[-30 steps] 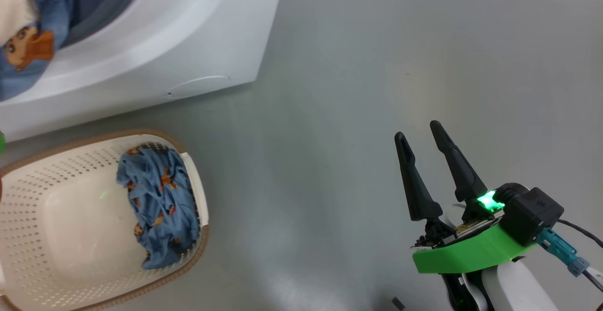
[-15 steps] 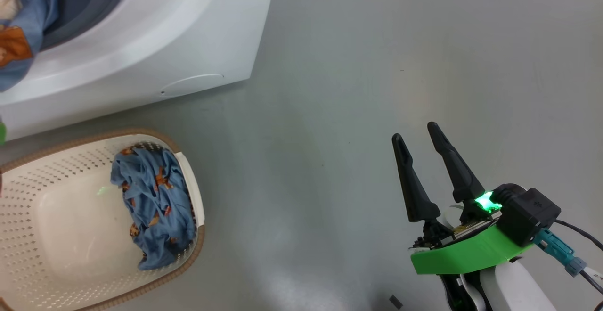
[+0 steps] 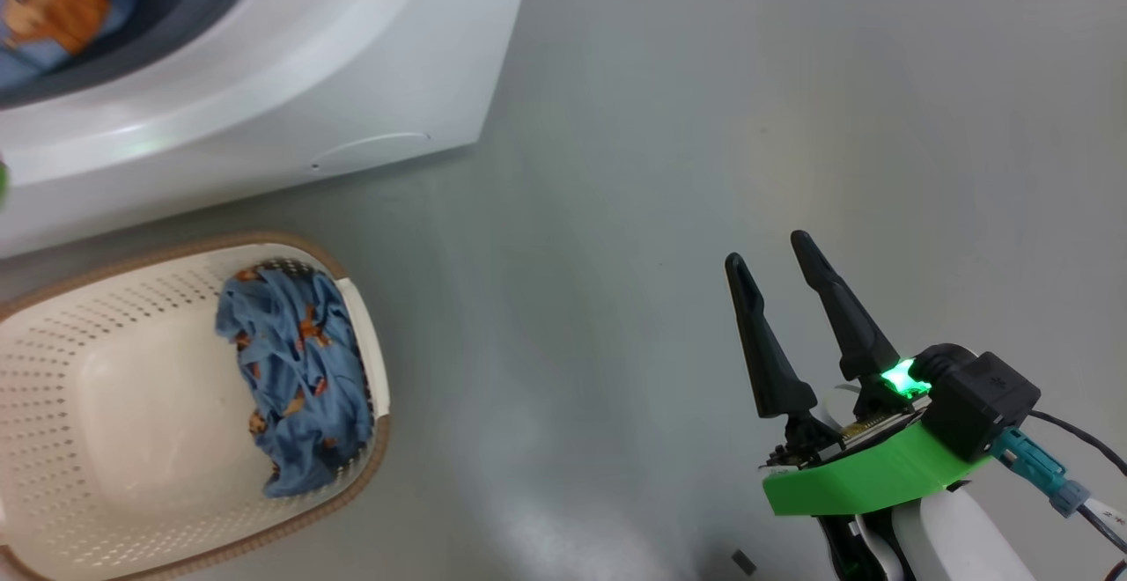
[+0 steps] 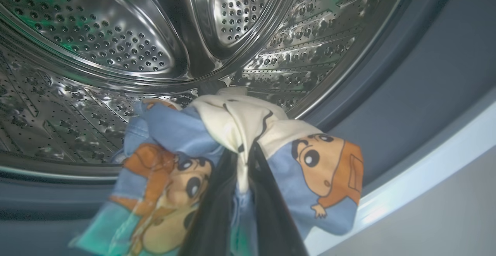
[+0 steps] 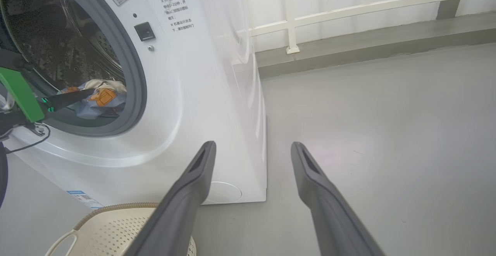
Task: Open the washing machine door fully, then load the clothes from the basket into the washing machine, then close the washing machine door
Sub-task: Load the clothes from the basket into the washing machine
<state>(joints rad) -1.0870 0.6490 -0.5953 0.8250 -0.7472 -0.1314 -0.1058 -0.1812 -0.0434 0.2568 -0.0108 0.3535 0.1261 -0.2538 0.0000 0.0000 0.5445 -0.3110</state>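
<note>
Fingers of the right gripper (image 3: 768,251) stand wide apart and hold nothing in the head view. They hang over bare floor (image 3: 704,123), well apart from the basket (image 3: 132,440), where one crumpled blue garment (image 3: 290,387) lies against the right wall. Beyond it the washing machine (image 3: 352,62) has its mouth uncovered, with a printed garment (image 3: 53,9) at the lip. From the left wrist, the left gripper (image 4: 245,159) has its fingers drawn tight together on that printed garment, which bunches around them just inside the grey gasket (image 4: 426,73) at the front of the otherwise empty-looking steel drum (image 4: 116,35). From the right wrist, the spread, empty fingers point past the machine's front corner with the basket's rim below, while the left gripper reaches into the opening, cloth at its tips. By this the washing machine door is judged open and loading partway: this piece needs releasing deeper in, the blue garment must follow, and closing the door comes last.
</note>
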